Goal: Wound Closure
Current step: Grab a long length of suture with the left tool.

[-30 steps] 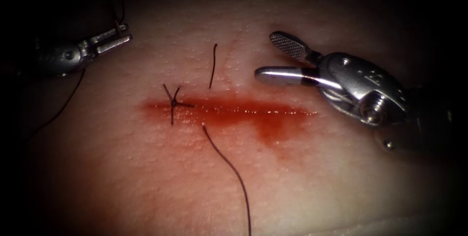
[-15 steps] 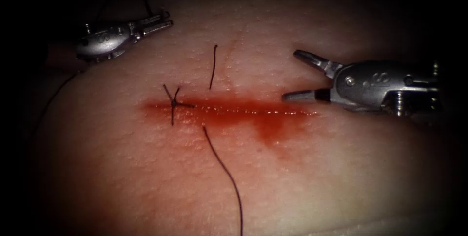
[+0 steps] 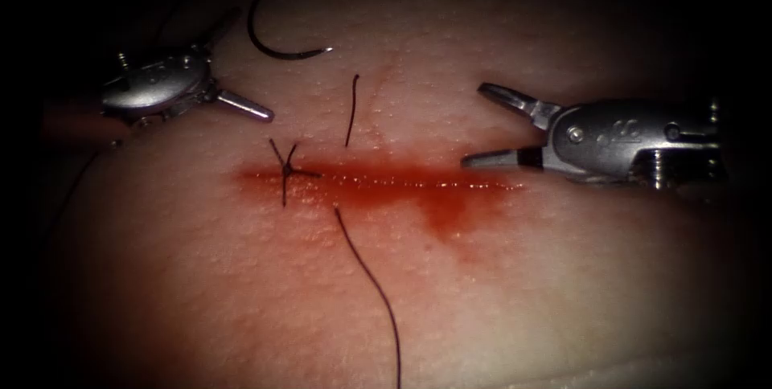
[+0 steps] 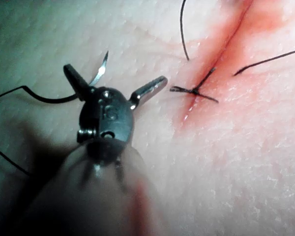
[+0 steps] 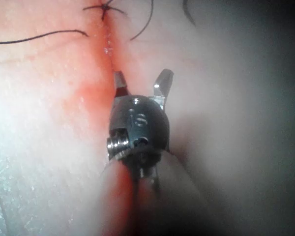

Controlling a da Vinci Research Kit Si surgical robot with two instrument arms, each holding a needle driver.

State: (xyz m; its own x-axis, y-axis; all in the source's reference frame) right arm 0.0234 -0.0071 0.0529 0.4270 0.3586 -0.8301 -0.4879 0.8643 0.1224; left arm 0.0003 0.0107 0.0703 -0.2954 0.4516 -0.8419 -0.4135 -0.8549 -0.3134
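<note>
We found the left tool [image 3: 233,75] above the left end of the cut [image 3: 378,180] with its jaws spread wide and gripping nothing; the curved needle [image 3: 281,50] lay loose on the tissue [image 3: 498,292] just past those jaws, entirely out of the flesh, its point toward the right. In the left wrist view the needle [image 4: 101,69] glinted between the spread jaws, with the thread [image 4: 39,98] trailing off its back end. The right tool [image 3: 482,128] hung over the right end of the cut, jaws likewise apart and empty. One knot [image 3: 286,170] sat tied at the left end of the cut, and two loose thread ends [image 3: 352,108] lay near it, one above and one below. Red fluid [image 3: 450,212] pooled along and below the cut. We judged the needle stiff, light and slick, likely to twist if pinched near its point, so a grip on the body, back from the tip, seemed soundest; the thread looked limp, and the tissue soft and wet.
</note>
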